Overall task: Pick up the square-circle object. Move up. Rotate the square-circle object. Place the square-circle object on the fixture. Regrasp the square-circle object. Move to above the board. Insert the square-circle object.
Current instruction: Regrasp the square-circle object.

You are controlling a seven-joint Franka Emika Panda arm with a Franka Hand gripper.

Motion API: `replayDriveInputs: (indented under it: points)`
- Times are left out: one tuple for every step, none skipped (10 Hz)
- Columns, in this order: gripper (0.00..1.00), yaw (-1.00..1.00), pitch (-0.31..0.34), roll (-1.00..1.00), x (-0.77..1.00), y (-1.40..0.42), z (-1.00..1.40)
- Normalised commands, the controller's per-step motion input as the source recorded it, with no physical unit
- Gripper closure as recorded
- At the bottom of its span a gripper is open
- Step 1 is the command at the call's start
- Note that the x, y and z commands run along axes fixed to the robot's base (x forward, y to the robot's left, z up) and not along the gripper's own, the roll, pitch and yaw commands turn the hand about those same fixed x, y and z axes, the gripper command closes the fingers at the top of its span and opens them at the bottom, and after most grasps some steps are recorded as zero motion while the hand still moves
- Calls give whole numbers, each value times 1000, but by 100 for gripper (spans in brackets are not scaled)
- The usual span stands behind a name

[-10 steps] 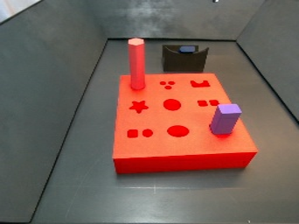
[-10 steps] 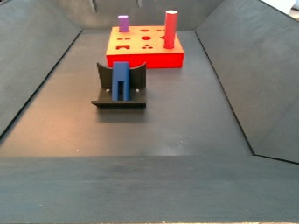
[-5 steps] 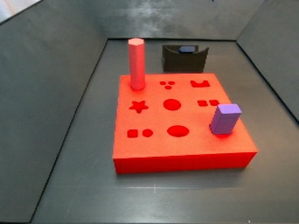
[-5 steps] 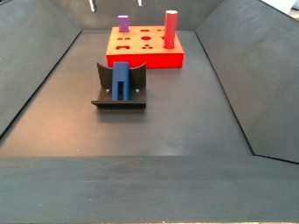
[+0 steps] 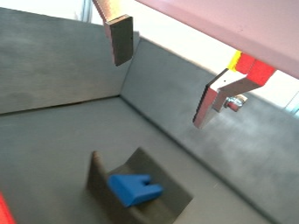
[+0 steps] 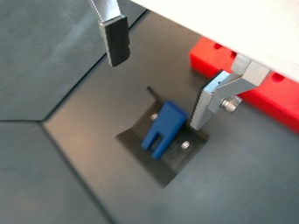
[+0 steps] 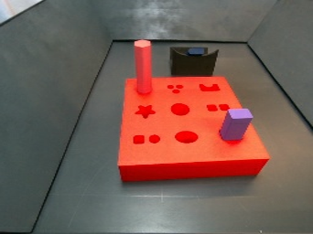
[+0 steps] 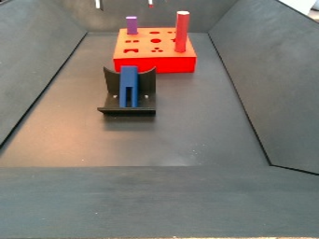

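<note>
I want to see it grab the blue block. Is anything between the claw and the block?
No. In both wrist views the open claw hangs above the square-circle object resting on the fixture; only air lies between.

No legible text or markings anywhere.

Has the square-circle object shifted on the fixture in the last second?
No. In a side view the square-circle object rests on the fixture exactly as before; the open tool is above it.

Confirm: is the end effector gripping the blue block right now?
No. The end effector is open above the blue block, which rests on the fixture.
</note>
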Motion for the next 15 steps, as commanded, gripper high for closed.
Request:
replayDriveInputs:
  points:
    - [0,28,52,1000,49,-24,-5]
    - [0,39,79,1000,69,-30,-11]
    - [0,57,118,1000,81,-34,-9]
    - [0,81,147,1000,85,-36,-9]
    - [0,96,150,892,86,-37,-12]
    - [0,123,141,630,84,-39,-12]
    - [0,147,122,378,85,-34,-10]
    - [0,157,99,256,82,-22,-4]
    - [0,162,77,213,74,-23,-5]
    - [0,181,-1,193,30,75,-1000]
    - [0,171,-27,179,37,74,-1000]
    - [0,145,-60,151,47,67,-1000]
    - [0,115,-86,116,55,62,-1000]
    - [0,88,-109,90,62,61,-1000]
    - [0,42,-124,74,72,56,-1000]
